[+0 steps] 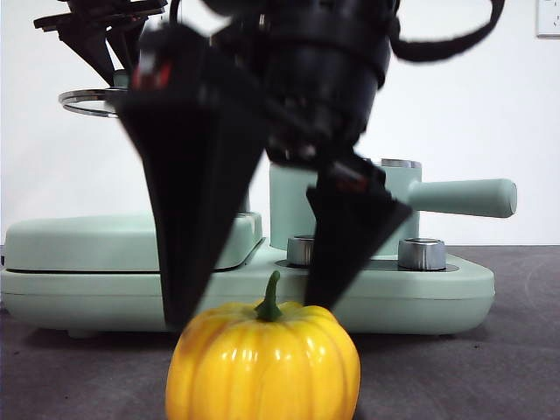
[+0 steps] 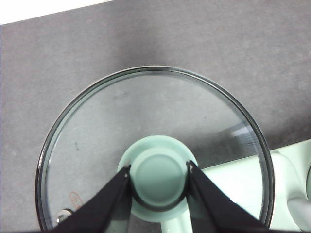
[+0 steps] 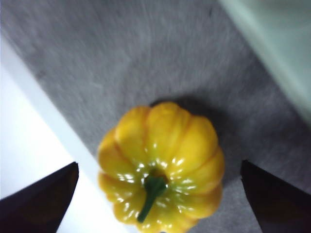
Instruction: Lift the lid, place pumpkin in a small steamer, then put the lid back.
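Front view puts your right hand [image 1: 254, 315] big and dark over the grey surface [image 1: 490, 367], its two jaws spread wide and pointing down to either side of the pumpkin [image 1: 262, 360], which sits directly beneath it, upright on the surface with its green stem pointing up into the gap. In your right wrist view the pumpkin [image 3: 163, 167] lies centred between the jaws with clear space on both sides, nothing touching yet, so I judge the coming move is a straight drop and a close across its ribbed body. Behind the hand stands the wide mint-green base [image 1: 420, 293], and on it the small steamer [image 1: 394, 206], its long handle reaching off to one side; from this low angle you cannot see what is in it. Your left hand [image 2: 159, 180] is the farther one, up and away, pinching the mint-green knob of the lid [image 2: 146, 111] and holding it above the surface.
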Robot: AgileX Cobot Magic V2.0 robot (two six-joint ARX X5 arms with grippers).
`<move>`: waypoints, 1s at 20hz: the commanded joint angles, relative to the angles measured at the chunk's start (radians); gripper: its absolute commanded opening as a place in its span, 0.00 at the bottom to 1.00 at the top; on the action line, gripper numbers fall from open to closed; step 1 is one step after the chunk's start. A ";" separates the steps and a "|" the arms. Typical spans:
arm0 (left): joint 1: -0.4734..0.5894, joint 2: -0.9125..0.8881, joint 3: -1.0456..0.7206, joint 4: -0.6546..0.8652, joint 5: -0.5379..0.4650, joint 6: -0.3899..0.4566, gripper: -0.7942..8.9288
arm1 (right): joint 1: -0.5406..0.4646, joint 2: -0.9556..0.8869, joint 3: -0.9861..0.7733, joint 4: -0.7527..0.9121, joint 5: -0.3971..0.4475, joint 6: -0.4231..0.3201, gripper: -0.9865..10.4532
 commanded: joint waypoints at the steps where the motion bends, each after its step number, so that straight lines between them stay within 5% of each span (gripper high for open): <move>1: 0.003 -0.008 0.040 0.021 0.002 -0.009 0.10 | 0.021 0.060 0.018 -0.002 0.000 0.006 0.62; 5: 0.011 -0.008 0.040 0.023 0.005 -0.013 0.10 | 0.028 0.127 0.018 -0.008 -0.003 0.006 0.58; 9: 0.016 -0.008 0.040 0.023 0.006 -0.016 0.10 | 0.027 0.132 0.021 0.002 0.000 0.009 0.36; 15: 0.020 -0.008 0.040 0.026 0.006 -0.016 0.10 | 0.004 0.131 0.188 -0.205 0.000 -0.006 0.35; 20: 0.022 -0.008 0.040 0.026 0.006 -0.016 0.10 | -0.138 0.140 0.512 -0.407 0.054 -0.021 0.35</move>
